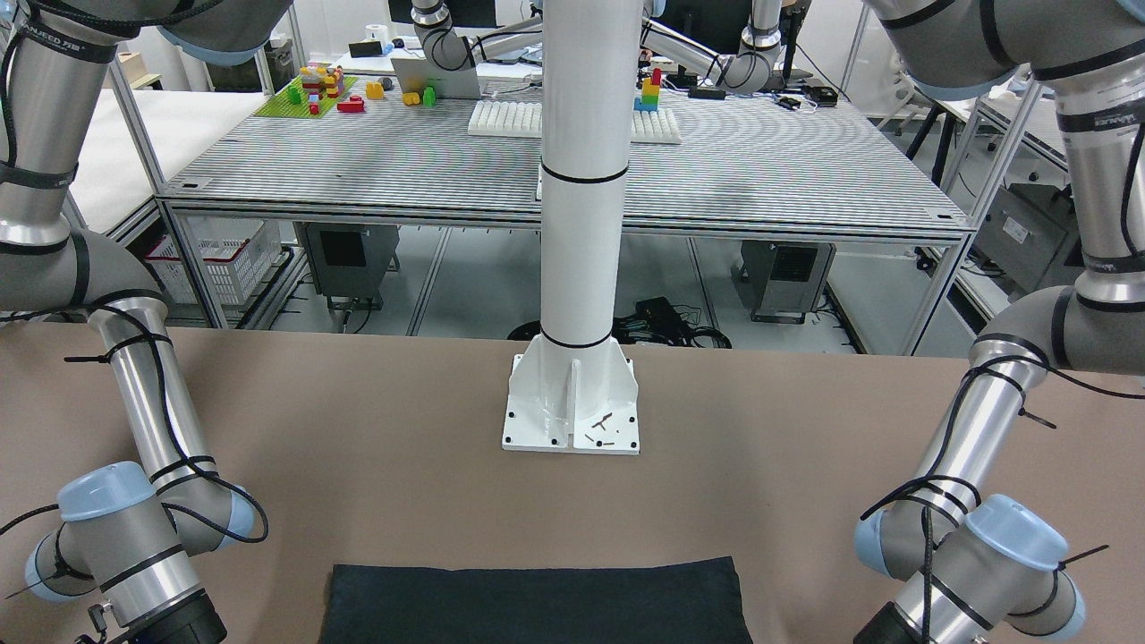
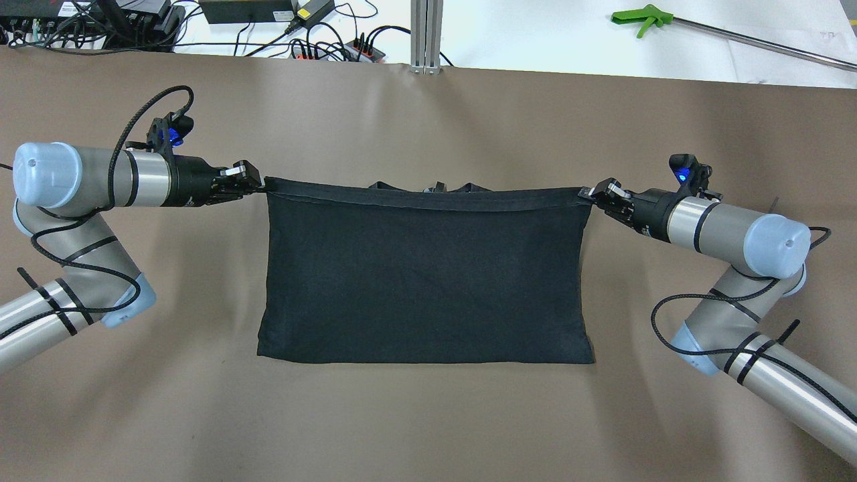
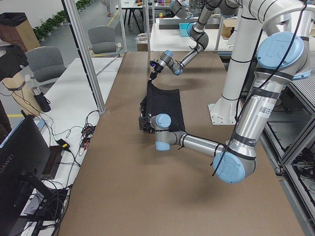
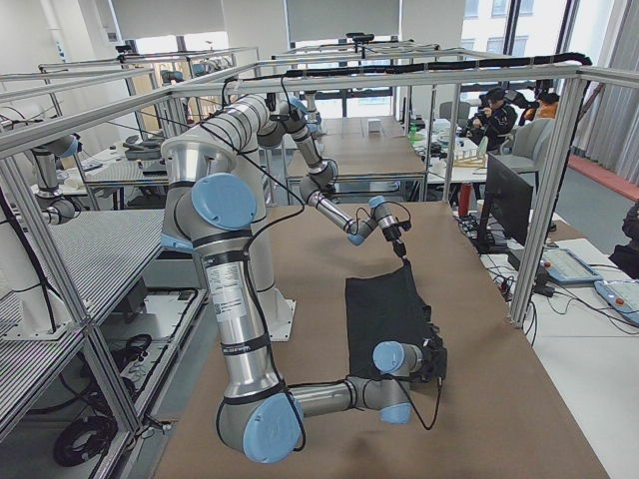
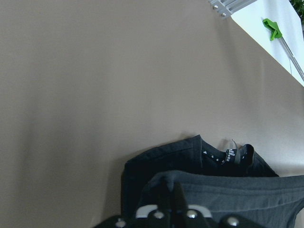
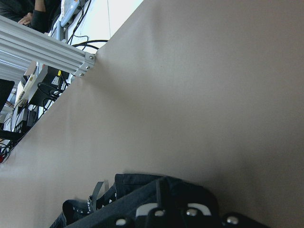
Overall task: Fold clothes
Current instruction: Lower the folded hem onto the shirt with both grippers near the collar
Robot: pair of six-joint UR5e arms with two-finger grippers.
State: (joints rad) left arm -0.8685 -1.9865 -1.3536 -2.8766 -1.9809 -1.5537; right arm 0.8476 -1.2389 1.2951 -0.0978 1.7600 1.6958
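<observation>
The black garment (image 2: 425, 281) is plain, matte and almost rectangular, and it lies in the middle of the brown counter (image 2: 428, 422). Its far hemmed edge is stretched straight, with one corner pinched by the left hand (image 2: 258, 184) and the other by the right hand (image 2: 592, 195). A collar (image 2: 435, 187) with a label shows behind this edge.

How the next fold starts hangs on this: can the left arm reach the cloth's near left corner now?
Probably, but not at once: the left arm has its jaws shut on the black cloth's far left corner and must let go first. Nothing lies on the table beside the near corner.
</observation>
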